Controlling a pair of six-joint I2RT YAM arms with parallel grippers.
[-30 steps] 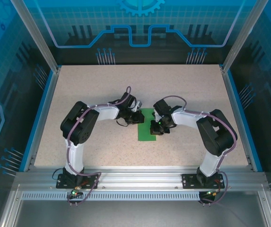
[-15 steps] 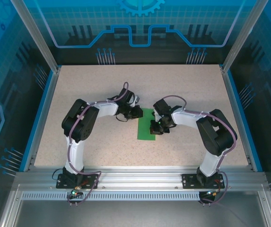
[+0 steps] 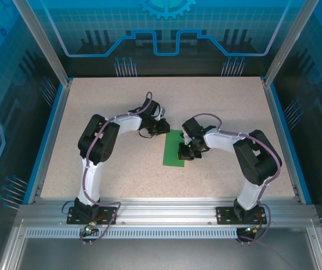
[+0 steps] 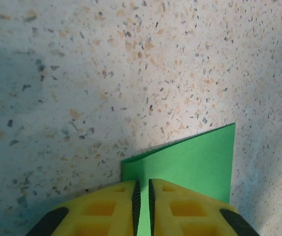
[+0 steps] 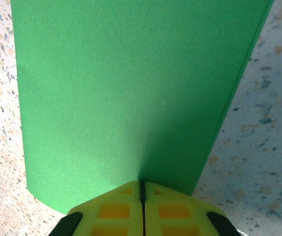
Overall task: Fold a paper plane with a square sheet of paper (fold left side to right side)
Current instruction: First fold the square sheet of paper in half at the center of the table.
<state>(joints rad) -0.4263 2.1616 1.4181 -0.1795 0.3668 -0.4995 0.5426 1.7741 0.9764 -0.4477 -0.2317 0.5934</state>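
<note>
Green paper (image 3: 172,158) unmoved, left fingers (image 4: 106,209) nearer far corner

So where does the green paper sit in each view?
Top external: green paper at the table's centre, a narrow strip between the two arms.
Left wrist: green paper lower right of centre, just beyond the left tool.
Right wrist: green paper in the centre, from the top edge down to the right tool.
Shared landmark: the speckled tabletop bordering the paper.
</note>
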